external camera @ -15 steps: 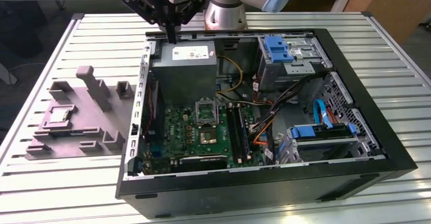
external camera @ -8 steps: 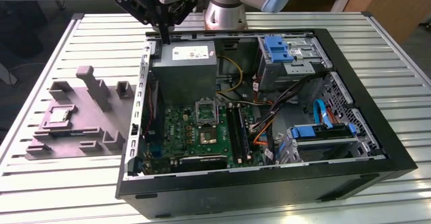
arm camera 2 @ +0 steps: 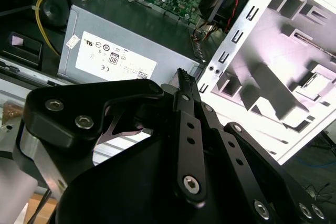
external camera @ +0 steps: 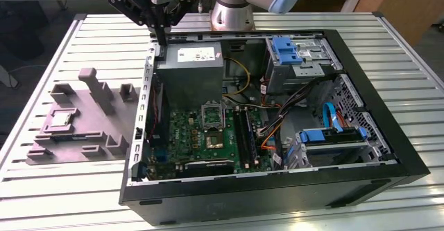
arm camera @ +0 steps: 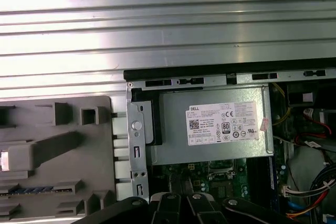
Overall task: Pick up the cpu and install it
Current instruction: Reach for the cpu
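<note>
Claw (external camera: 161, 42) is hanging over the far corner of the PC case, on the exterior view's left, right above the case wall next to the power supply. In the second wrist view its two black fingers (arm camera 2: 181, 80) look pressed together with nothing pinched between them.

Biggest thing around is the slatted metal table (external camera: 62, 194) everything sits on. On it lies the open black PC case (external camera: 277, 187), side panel off, guts showing. Inside, at the far end under the claw, is the grey power supply (external camera: 191, 69) with its white label – it shows up in both wrist views too (arm camera: 210, 129) (arm camera 2: 121, 40). Nearer than that is the green motherboard (external camera: 208, 132), with a square socket frame (external camera: 216, 139) that has a dark centre.

Outside the case, just beside its wall on the exterior view's left, there's a grey moulded holder tray (external camera: 90, 137) full of slots and posts. The cpu (external camera: 61, 118) – small silvery square – sits flat in a recess of that tray on the side away from the case, well apart from the claw.
</note>
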`<action>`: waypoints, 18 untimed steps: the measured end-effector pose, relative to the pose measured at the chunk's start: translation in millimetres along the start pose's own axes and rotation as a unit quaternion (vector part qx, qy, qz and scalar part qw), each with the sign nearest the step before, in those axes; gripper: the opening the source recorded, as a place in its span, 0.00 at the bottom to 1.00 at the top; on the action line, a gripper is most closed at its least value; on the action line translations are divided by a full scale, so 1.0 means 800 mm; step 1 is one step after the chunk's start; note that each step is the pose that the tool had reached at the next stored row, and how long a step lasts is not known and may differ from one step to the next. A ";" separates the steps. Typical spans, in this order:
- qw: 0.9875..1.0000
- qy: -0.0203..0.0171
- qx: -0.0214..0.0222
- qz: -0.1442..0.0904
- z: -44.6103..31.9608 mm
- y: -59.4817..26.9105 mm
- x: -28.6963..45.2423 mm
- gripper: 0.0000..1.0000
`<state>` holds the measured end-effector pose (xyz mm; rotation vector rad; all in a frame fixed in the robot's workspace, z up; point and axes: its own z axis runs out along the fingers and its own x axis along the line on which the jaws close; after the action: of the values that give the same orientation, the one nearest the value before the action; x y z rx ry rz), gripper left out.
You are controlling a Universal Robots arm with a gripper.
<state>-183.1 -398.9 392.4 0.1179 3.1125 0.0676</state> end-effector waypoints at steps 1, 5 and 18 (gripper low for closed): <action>1.000 0.000 0.000 0.000 0.0000 0.000 0.0007 0.11; 1.000 0.000 0.000 0.000 0.0000 0.000 0.0007 0.11; 1.000 0.000 0.000 0.000 -0.0004 -0.001 0.0140 0.11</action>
<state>-194.3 -398.9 392.4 0.1179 3.1125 0.0676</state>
